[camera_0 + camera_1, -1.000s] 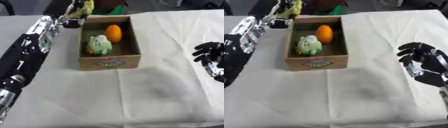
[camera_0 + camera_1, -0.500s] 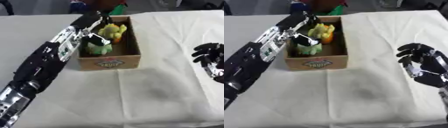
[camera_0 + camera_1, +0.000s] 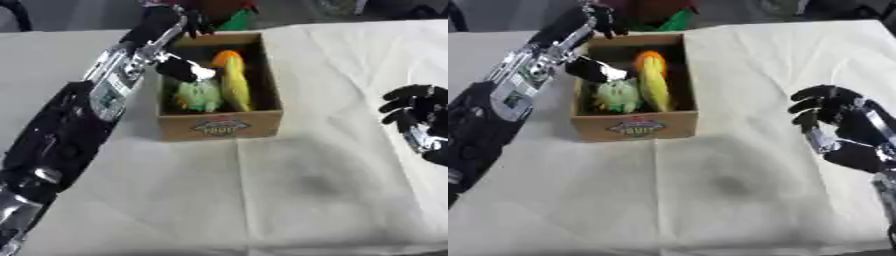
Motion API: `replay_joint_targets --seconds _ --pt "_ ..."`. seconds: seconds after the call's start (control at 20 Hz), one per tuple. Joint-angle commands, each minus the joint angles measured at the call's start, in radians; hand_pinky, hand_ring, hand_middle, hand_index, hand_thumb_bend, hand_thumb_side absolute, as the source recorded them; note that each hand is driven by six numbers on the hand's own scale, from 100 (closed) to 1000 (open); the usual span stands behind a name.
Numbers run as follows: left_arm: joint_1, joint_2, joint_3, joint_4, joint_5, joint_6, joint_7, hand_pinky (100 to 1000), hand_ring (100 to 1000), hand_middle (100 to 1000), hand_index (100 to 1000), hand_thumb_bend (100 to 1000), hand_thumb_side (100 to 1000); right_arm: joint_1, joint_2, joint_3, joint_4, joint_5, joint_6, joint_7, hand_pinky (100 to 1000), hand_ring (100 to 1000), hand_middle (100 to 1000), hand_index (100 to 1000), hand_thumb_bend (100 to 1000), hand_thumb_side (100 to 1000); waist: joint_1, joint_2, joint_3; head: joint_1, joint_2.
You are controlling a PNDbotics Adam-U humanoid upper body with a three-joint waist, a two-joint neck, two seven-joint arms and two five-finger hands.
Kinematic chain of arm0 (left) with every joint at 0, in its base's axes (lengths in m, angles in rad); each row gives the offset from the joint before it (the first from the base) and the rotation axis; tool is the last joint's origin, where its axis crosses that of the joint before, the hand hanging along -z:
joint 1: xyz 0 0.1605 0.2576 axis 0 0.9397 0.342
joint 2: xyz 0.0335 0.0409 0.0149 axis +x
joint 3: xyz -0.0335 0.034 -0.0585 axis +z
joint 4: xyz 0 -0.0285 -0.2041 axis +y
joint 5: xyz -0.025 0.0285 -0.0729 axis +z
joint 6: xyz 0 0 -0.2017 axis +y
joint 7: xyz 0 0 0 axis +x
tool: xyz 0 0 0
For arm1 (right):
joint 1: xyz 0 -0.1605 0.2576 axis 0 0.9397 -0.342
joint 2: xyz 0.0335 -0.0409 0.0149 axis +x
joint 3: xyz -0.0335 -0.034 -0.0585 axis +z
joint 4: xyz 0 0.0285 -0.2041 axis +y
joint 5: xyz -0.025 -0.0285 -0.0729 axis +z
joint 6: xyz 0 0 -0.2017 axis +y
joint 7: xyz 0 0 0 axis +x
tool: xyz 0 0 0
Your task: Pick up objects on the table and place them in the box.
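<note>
we take the cardboard box (image 3: 219, 127) as our landmark; it stands on the bench (image 3: 262, 200), which is covered with a pale cloth. inside the box lie three items: a light green soft toy (image 3: 198, 96) toward the near wall, a long yellow banana-shaped item (image 3: 234, 82) just right of the middle, and an orange rounded item (image 3: 224, 55) behind it toward the far wall.

our left hand (image 3: 179, 70) hangs over the left rim of the box, just above the green toy; it holds nothing that we can see, but we cannot tell how its fingers are set. our right hand (image 3: 833, 117) waits well to the right of the box, fingers loosely bent and relaxed, empty.

handling judgement: the green toy looks soft and light and should yield to a grasp around its body. the yellow item looks soft and lumpy, and is best taken across its middle. the box looks light and may slide if its rim is struck.

beyond the far wall of the box, red and green shapes (image 3: 229, 12) show at the bench edge; we cannot identify them. the cloth near the box shows nothing further to collect.
</note>
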Motion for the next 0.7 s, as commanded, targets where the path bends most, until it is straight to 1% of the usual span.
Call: replay_joint_targets --seconds 0.05,0.15,0.35,0.45,0.7 --pt "0.039 0.028 0.082 -0.101 0.055 0.045 0.053 654 551 533 672 238 211 -0.007 -0.025 -0.018 -0.007 0.005 -0.001 -0.007 619 695 698 761 100 152 0.001 -0.012 0.011 -0.016 -0.007" --pt "0.092 0.025 0.132 -0.146 0.087 0.077 0.086 633 533 520 663 210 205 -0.007 -0.029 -0.024 -0.008 0.006 -0.002 -0.012 619 695 698 761 100 152 0.002 -0.010 0.025 -0.024 -0.010" --pt "0.203 0.008 0.221 -0.193 0.155 0.145 0.154 627 533 524 669 195 204 -0.008 -0.033 -0.031 -0.009 0.005 -0.003 -0.021 619 695 698 761 100 151 0.001 -0.007 0.037 -0.032 -0.014" --pt "0.258 0.006 0.235 -0.223 0.190 0.180 0.188 630 539 533 678 202 210 -0.008 -0.034 -0.032 -0.009 0.005 -0.003 -0.022 619 695 698 761 100 149 0.001 -0.007 0.042 -0.031 -0.011" --pt "0.389 0.005 0.236 -0.323 0.270 0.257 0.268 630 539 531 681 194 214 -0.009 -0.033 -0.033 -0.008 0.002 -0.002 -0.024 619 696 699 762 100 144 0.002 -0.010 0.055 -0.026 -0.007"
